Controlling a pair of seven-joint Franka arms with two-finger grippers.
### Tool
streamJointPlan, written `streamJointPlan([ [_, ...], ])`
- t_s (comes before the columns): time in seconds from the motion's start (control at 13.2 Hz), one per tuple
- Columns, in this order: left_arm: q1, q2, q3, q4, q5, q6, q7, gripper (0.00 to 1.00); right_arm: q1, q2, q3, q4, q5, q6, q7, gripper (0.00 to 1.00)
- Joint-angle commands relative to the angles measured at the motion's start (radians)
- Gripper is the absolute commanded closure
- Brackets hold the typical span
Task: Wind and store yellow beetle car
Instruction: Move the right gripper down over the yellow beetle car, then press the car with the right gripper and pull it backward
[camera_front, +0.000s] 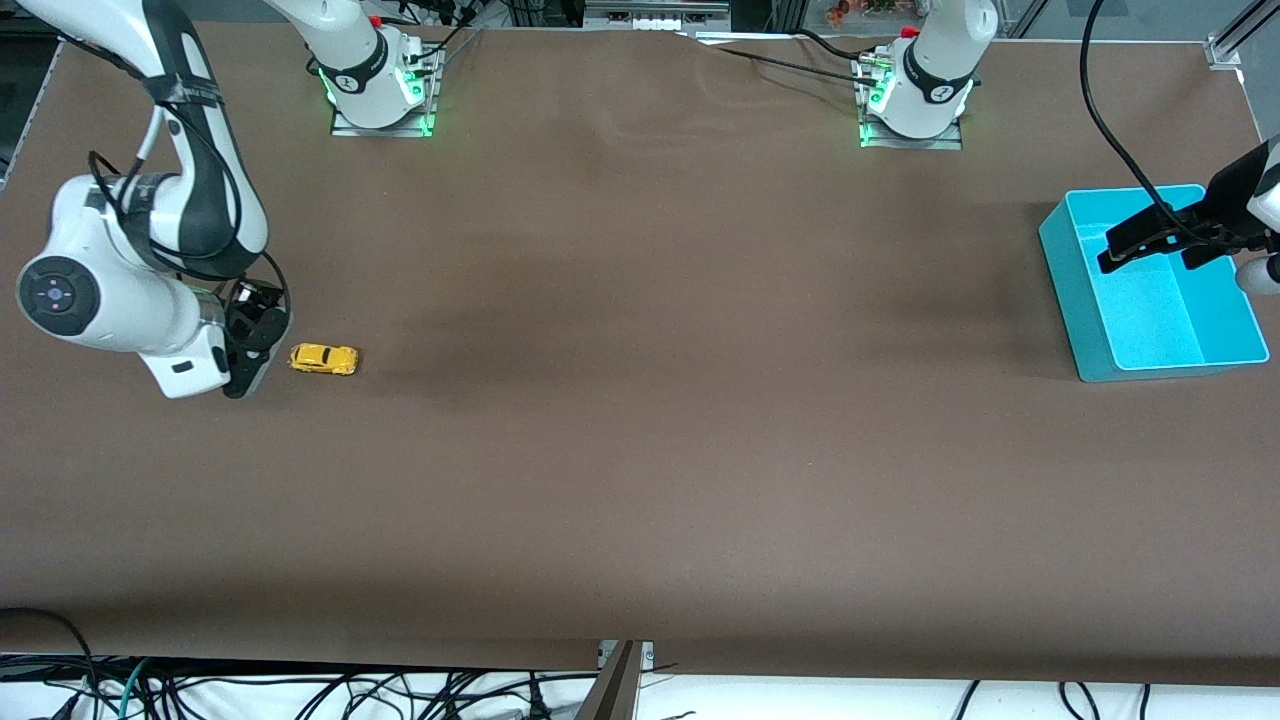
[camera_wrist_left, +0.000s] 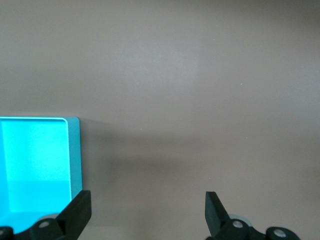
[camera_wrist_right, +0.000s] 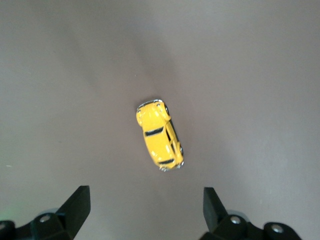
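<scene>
The yellow beetle car (camera_front: 324, 358) stands on its wheels on the brown table near the right arm's end; it also shows in the right wrist view (camera_wrist_right: 159, 135). My right gripper (camera_front: 248, 372) hangs just beside the car, open and empty, apart from it (camera_wrist_right: 145, 205). The turquoise bin (camera_front: 1150, 282) sits at the left arm's end and is empty. My left gripper (camera_front: 1150, 245) hovers over the bin, open and empty; in the left wrist view (camera_wrist_left: 147, 212) the bin's corner (camera_wrist_left: 74, 155) shows beside one finger.
The brown table (camera_front: 640, 450) stretches wide between the car and the bin. The arm bases (camera_front: 380, 90) stand along its farthest edge. Cables hang below the table's nearest edge.
</scene>
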Motion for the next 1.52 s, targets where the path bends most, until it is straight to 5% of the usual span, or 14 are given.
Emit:
streamJointPlan([
  [0.0,0.022,0.022,-0.003,0.058,-0.04,-0.007,0.01,0.0,-0.005,-0.027,0.003,-0.115,-0.011,0.148,-0.1,0.0],
  [0.61,0.045,0.04,-0.003,0.085,-0.04,-0.011,0.008,0.0,-0.01,-0.01,0.003,-0.352,-0.008,0.55,-0.238,0.0],
  [1.21,0.043,0.048,-0.005,0.086,-0.041,-0.011,0.01,0.0,-0.039,0.04,0.003,-0.364,-0.005,0.64,-0.319,0.02],
  [1.44,0.043,0.046,-0.005,0.089,-0.03,-0.011,0.022,0.0,-0.039,0.033,0.003,-0.376,-0.005,0.641,-0.327,0.17],
])
